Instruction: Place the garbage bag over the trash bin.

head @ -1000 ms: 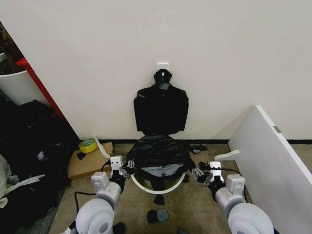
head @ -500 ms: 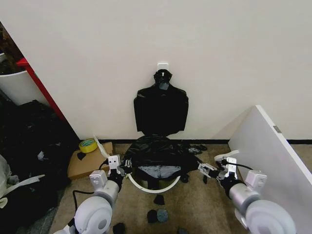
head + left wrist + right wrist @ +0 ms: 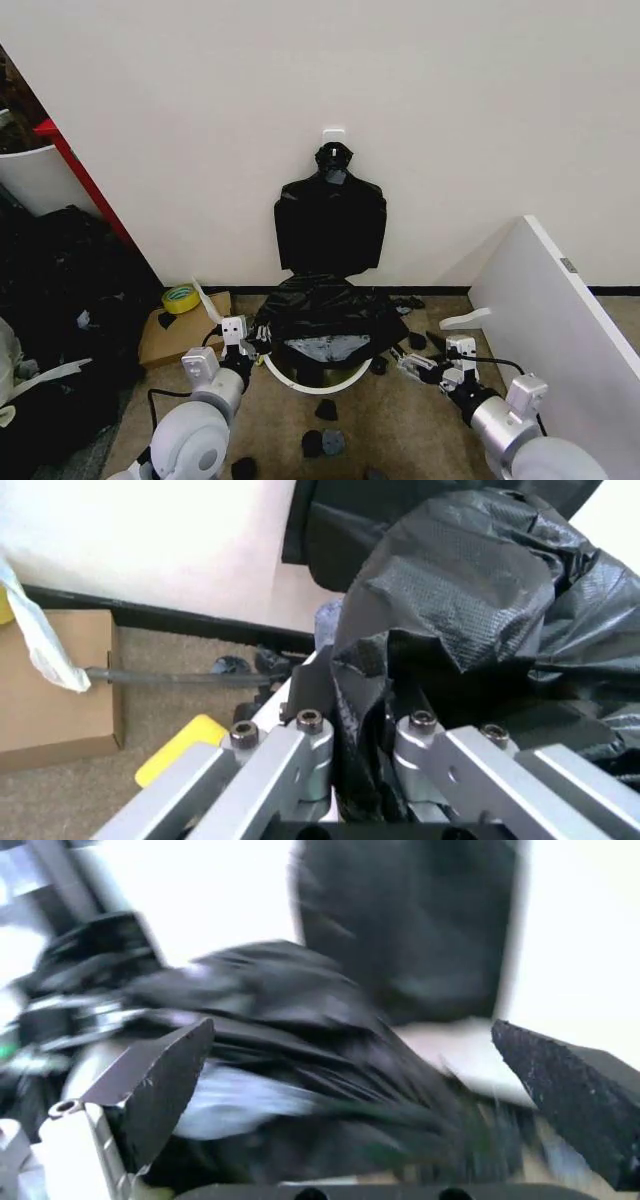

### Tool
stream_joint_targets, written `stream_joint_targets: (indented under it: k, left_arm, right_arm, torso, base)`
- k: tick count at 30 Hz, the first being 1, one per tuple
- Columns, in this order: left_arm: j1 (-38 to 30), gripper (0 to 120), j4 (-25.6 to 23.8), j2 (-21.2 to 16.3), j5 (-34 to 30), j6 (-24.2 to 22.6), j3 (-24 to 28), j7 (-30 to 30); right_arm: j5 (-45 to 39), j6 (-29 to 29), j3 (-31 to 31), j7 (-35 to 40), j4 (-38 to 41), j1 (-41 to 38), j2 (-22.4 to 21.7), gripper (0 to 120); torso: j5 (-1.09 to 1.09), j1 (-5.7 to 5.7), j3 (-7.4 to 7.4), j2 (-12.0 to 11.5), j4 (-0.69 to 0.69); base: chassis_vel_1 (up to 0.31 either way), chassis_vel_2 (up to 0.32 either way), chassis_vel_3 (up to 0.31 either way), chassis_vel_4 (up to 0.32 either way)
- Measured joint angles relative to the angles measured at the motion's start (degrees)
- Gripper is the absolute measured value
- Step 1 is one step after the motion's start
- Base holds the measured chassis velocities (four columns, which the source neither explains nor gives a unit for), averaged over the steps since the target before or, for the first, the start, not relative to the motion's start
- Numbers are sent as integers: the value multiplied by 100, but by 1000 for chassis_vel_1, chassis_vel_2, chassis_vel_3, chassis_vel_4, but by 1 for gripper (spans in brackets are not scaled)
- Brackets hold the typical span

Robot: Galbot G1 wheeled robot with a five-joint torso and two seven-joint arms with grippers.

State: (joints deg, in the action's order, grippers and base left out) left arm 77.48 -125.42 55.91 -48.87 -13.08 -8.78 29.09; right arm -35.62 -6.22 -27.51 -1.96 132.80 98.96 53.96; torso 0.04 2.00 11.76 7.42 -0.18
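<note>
The glossy black garbage bag (image 3: 325, 312) lies draped over the top of the round white trash bin (image 3: 312, 384), whose near rim shows below it. My left gripper (image 3: 256, 346) is at the bag's left edge. In the left wrist view that gripper (image 3: 360, 739) is shut on a fold of the garbage bag (image 3: 470, 592). My right gripper (image 3: 415, 363) sits to the right of the bin, apart from the bag. In the right wrist view it (image 3: 350, 1039) is open, with its dark pads (image 3: 170, 1076) wide apart and the bag (image 3: 270, 1001) beyond them.
A flat bundle of black bags (image 3: 330, 225) hangs on the wall behind the bin. A white board (image 3: 560, 320) leans at the right. A cardboard box (image 3: 175, 335) with a tape roll (image 3: 180, 297) lies to the left, beside a black heap (image 3: 60, 290). Small black scraps (image 3: 325, 440) lie in front.
My right gripper has come away from the bag's right edge, and its arm has swung out to the right and up. The left gripper has stayed at the bag's left edge.
</note>
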Motion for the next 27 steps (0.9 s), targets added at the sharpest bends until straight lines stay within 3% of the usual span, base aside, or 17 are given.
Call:
stream_joint_targets:
  k: [2,3,6,11,16,22,25,27]
  left_arm:
    - [-6,5,-8,-17,0,-55,5,13]
    - [-6,5,-8,-17,0,-55,5,13]
    - [-21,5,-67,-45,-3,-123,29,19]
    - [-31,5,-237,-82,-22,-290,68,24]
    - [35,5,-507,-135,-30,-440,68,16]
    - [74,5,-535,-128,-25,-441,55,2]
    - [75,5,-536,-116,-29,-434,52,-4]
    - [72,5,-536,-115,-31,-433,52,-5]
  right_arm:
    - [1093,761,175,-524,23,194,-99,100]
    - [1093,761,175,-524,23,194,-99,100]
    - [2311,1341,563,-853,-4,298,-228,100]
    - [2923,1382,1300,-874,-137,-76,-398,100]
    - [3626,1185,1943,-727,-627,-1120,-545,100]
    - [3965,1287,2025,-598,-916,-1297,-609,94]
    - [4060,1353,2025,-529,-979,-1277,-662,81]
    - [4089,1386,2019,-512,-993,-1271,-667,79]
  torso:
    - [-1,0,0,0,-2]
    - [-1,0,0,0,-2]
    - [-1,0,0,0,-2]
    - [0,0,0,0,-2]
    - [-1,0,0,0,0]
    - [1,0,0,0,-1]
    - [0,0,0,0,-2]
    - [0,0,0,0,-2]
  base:
    - [0,0,0,0]
    - [0,0,0,0]
    - [0,0,0,0]
    - [0,0,0,0]
    - [0,0,0,0]
    - [0,0,0,0]
    - [0,0,0,0]
    - [0,0,0,0]
